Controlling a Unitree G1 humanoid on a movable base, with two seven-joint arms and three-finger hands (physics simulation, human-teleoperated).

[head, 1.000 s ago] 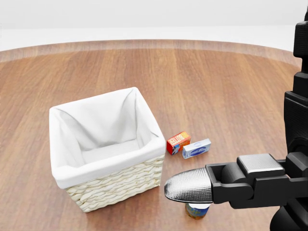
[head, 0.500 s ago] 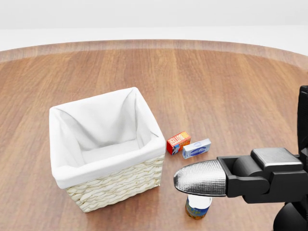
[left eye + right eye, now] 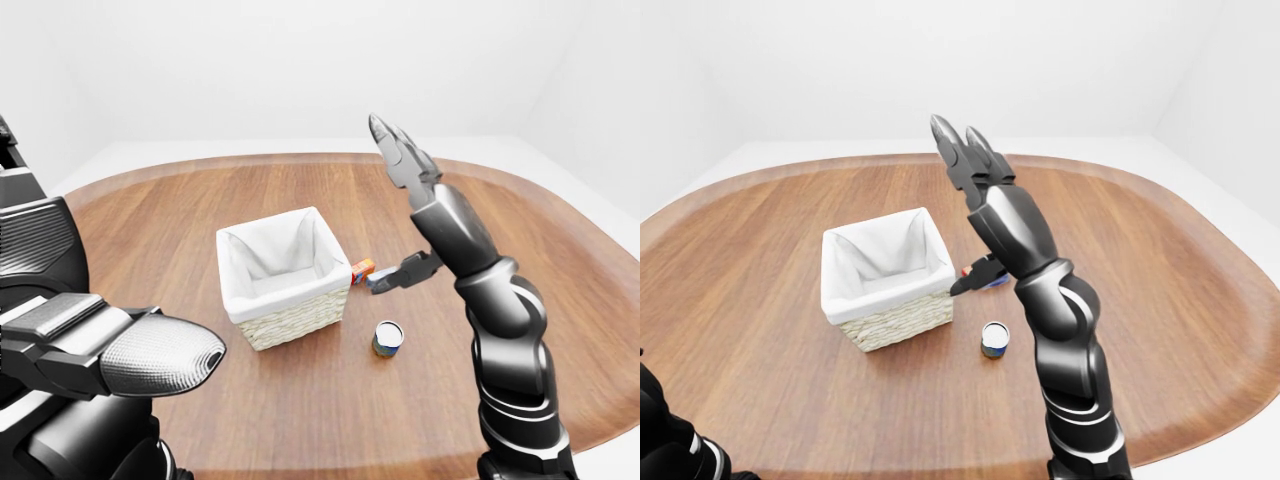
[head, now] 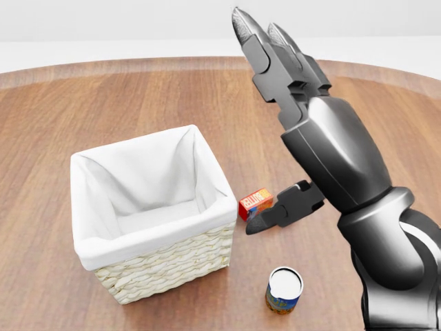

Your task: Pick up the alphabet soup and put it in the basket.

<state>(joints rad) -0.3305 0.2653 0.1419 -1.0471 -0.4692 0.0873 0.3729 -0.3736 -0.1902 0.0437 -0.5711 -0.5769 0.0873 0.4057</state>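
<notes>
The alphabet soup can (image 4: 284,291) stands upright on the wooden table, at the bottom of the head view and right of the basket. The wicker basket (image 4: 165,267) has a white cloth lining and nothing in it. My right hand (image 4: 274,103) is raised high above the can, open, its two long fingers (image 4: 242,24) pointing up. Its thumb (image 4: 265,219) hangs over the small boxes and touches nothing. My left hand (image 3: 165,355) fills the lower left of the left-eye view, one finger stretched out, holding nothing.
A small orange-red box (image 4: 255,202) lies just right of the basket. A blue and white box beside it is mostly hidden behind my thumb. The round table's edge (image 3: 1200,400) curves past on the right.
My right hand has swung from lying across the bottom right of the head view to standing upright, so the can now shows in full. The basket, boxes and can have not moved.
</notes>
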